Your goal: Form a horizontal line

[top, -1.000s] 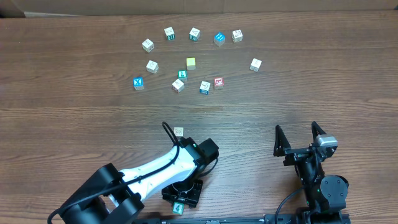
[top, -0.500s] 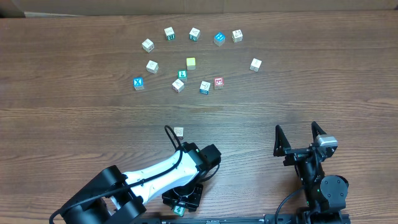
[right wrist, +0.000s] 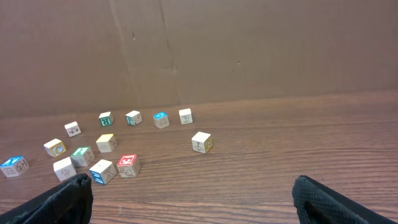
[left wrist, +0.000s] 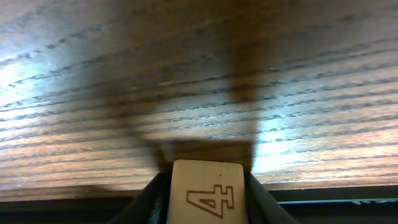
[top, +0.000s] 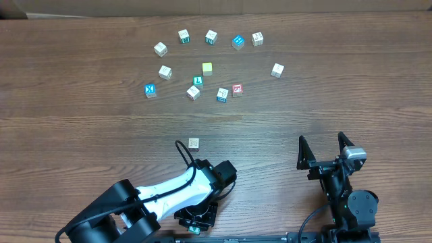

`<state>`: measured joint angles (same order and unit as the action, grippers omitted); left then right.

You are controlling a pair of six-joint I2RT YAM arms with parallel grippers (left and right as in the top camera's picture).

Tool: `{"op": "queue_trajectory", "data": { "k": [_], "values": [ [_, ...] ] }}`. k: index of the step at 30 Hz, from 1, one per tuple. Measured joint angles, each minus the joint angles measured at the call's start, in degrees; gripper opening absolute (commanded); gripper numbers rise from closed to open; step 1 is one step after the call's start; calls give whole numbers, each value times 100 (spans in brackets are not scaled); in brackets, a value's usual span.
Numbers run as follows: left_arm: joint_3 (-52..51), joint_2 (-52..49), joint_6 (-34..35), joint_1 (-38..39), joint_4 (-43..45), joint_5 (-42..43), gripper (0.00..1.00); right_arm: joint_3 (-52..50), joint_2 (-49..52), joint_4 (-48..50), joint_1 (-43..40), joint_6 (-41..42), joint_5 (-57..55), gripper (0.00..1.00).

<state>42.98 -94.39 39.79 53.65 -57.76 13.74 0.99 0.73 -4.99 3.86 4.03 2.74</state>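
You are looking at a loose scatter of small letter cubes lying around the plain yellow cube point(top: 207, 68) on the wooden table point(top: 81, 135), and they are not lining up as a row. The green "L" cube point(top: 198, 81) is sitting just robot-side of the yellow cube, with the white cube point(top: 194, 92) just past it. The red-faced cube point(top: 237, 89) is lying robot-side and right of the yellow cube, a blue-edged cube point(top: 221, 94) beside it. The blue "X" cube point(top: 150, 90) is lying to the yellow cube's left. A lone tan cube point(top: 194, 143) is sitting well robot-side of the yellow cube, before the left arm.

The marks on the far cubes are reading too small to tell. The wrist view is cutting off the bottom of the "4" cube point(left wrist: 208, 198).

Your left gripper point(left wrist: 205, 179) is standing narrow, its fingers pressing both sides of that cube. Your right gripper point(top: 322, 150) is spreading wide, holding nothing.
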Motion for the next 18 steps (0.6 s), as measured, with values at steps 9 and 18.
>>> {"op": "queue_trajectory", "data": {
  "k": [9, 18],
  "values": [
    [33, 0, 20, -476, -7, -74, 26, 0, 0, -2, -2, -2, 0, 100],
    [551, -2, -605, -1982, -90, -874, 30, 0, 0, 2, 0, -4, 0, 100]
  ]
}}
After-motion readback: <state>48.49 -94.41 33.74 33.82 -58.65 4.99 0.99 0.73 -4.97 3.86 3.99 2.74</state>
